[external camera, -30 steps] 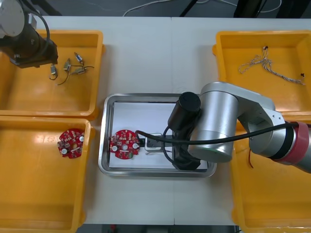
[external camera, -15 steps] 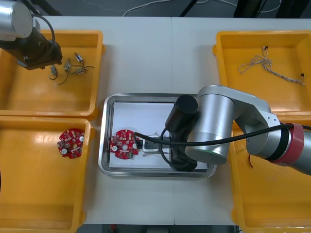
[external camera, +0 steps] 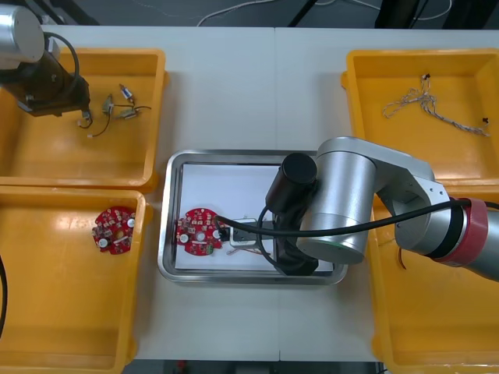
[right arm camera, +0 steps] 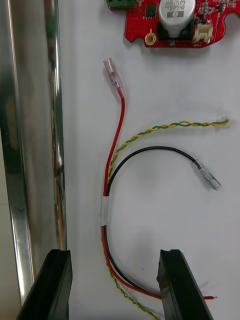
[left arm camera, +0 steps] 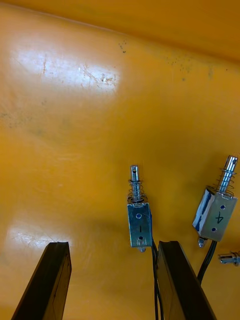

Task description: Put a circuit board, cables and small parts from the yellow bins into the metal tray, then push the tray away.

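My right gripper (right arm camera: 115, 286) stands open low over the white floor of the metal tray (external camera: 173, 195). A red, black and yellow-green cable (right arm camera: 114, 165) lies loose on that floor, running between the fingers (right arm camera: 50, 285). A round red circuit board (external camera: 199, 232) lies in the tray just beyond the cable ends. My left gripper (left arm camera: 112, 282) is open over the far left yellow bin (external camera: 144, 156). One small metal part (left arm camera: 139, 222) lies between its fingers, close to one finger (left arm camera: 180, 280), and another small metal part (left arm camera: 215, 212) lies just outside.
A second circuit board (external camera: 114, 229) lies in the near left bin (external camera: 78, 343). The far right bin (external camera: 359, 117) holds a thin tangled cable (external camera: 425, 105). My right arm (external camera: 351, 206) covers the tray's right part and the near right bin's edge.
The right gripper has opened and let go of the cable, which now rests on the tray floor. The left arm has shifted a little to the left over the small metal parts.
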### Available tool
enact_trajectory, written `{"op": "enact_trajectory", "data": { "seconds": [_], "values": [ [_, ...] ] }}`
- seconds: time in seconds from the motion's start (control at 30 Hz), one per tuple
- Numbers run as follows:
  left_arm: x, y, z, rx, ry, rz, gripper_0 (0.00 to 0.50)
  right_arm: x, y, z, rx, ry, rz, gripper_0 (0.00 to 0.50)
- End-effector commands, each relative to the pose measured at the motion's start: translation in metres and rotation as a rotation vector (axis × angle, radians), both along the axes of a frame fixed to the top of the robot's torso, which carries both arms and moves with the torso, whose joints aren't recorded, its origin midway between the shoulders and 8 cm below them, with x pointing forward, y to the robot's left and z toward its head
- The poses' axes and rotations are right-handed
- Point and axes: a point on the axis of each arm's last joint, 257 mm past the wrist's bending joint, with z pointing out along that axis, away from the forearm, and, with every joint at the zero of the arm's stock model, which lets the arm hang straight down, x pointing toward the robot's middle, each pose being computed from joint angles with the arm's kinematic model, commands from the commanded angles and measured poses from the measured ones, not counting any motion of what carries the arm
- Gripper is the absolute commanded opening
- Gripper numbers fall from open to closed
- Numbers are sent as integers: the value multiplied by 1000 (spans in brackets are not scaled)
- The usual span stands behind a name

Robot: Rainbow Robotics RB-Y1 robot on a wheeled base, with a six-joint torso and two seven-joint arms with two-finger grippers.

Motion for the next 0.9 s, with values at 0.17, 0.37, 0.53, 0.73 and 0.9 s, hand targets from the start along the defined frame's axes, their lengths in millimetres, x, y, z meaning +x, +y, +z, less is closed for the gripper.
{"op": "enact_trajectory", "data": {
  "seconds": [0.17, 0.37, 0.53, 0.73, 0.9],
  "values": [
    [26, -29, 42, 15, -58, -84, 500, 2, 8, 53, 44, -31, -10, 500],
    [26, -29, 39, 13, -52, -80, 500, 4, -4, 81, 78, 3, -74, 500],
    [27, -26, 36, 14, -46, -77, 500, 5, -21, 107, 114, 29, -168, 500],
    [27, -28, 31, 4, -32, -80, 500, 10, -34, 139, 214, 27, -343, 500],
    [31, -32, 30, -1, -41, -84, 500, 19, -43, 160, 304, 14, -484, 500]
  ]
}}
